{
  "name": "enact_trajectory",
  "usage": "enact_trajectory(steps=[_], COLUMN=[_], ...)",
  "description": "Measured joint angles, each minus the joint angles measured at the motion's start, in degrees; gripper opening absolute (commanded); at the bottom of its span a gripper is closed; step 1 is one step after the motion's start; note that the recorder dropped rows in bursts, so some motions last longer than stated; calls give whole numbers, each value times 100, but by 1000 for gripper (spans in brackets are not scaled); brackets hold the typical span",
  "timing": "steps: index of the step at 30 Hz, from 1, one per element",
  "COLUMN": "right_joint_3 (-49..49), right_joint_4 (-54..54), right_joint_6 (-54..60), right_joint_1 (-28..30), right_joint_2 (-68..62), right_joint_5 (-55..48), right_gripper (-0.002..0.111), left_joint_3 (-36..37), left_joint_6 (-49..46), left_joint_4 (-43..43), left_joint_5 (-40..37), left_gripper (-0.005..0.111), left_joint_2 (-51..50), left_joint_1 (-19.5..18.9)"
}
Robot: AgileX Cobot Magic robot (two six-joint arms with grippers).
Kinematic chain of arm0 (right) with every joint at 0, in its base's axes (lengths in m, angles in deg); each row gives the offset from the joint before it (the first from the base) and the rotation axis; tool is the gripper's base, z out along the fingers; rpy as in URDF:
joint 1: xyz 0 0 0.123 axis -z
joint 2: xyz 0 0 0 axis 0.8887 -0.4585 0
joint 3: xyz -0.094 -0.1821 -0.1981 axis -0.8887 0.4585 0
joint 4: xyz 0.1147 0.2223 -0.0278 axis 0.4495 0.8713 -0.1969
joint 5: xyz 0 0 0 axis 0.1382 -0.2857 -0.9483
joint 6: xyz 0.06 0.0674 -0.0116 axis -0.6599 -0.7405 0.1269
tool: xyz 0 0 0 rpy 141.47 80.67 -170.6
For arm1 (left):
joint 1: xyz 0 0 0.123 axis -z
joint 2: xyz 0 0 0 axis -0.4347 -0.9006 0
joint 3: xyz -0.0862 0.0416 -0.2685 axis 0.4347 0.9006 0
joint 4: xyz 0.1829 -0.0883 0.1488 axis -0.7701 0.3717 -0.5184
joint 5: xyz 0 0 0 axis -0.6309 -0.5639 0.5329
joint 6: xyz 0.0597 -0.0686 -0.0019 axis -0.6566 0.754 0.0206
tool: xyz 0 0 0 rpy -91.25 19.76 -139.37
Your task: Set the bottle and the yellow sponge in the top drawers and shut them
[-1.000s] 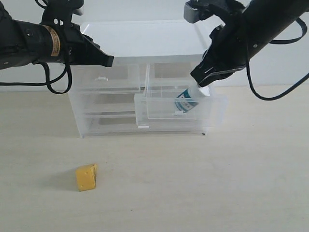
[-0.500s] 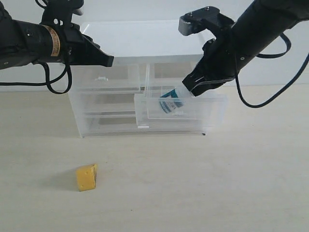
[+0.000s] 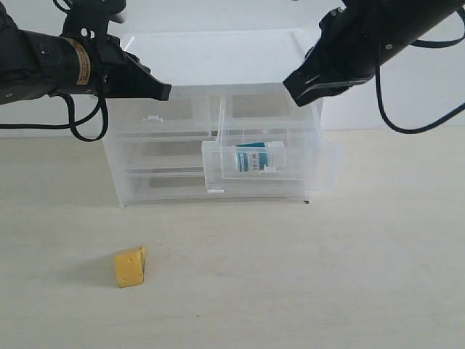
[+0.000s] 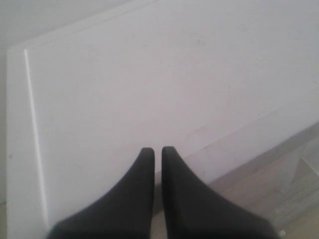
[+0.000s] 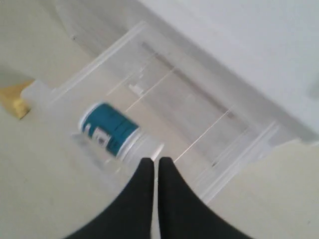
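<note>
The bottle [image 3: 256, 159] is seen lying sideways in the open right drawer [image 3: 323, 166], below the clenched, empty right claw [image 3: 299, 90]. The sponge [image 3: 131, 266] is found near the table [image 3: 327, 276] front, nearer the clenched left claw [image 3: 166, 91].

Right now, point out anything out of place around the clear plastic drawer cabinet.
The small teal bottle with a white cap lies on its side in the pulled-out right top drawer, not upright. The yellow wedge-shaped sponge sits alone on the table, apart from the cabinet. Nothing looks spilled or damaged.
</note>
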Motion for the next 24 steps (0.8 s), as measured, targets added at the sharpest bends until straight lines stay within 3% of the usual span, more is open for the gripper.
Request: enact_trajectory(steps=[9,14,24], right_joint_3=[0,0,0], right_joint_4=[444,408,-531], right_joint_6=[504,384,-1133], right_joint_1=[-111,-551,-1083], right_joint_2=[-1,-1,-232], right_joint_5=[-1929,-2030,-1849], right_gripper=[0,0,0], left_joint_3=[0,0,0], left_joint_6=[0,0,0], left_joint_4=[-10,-10,-10], left_joint_5=[-48,-82,-82], left_gripper=[4,4,4], left_joint_2=[0,0,0], left_joint_1=[0,0,0])
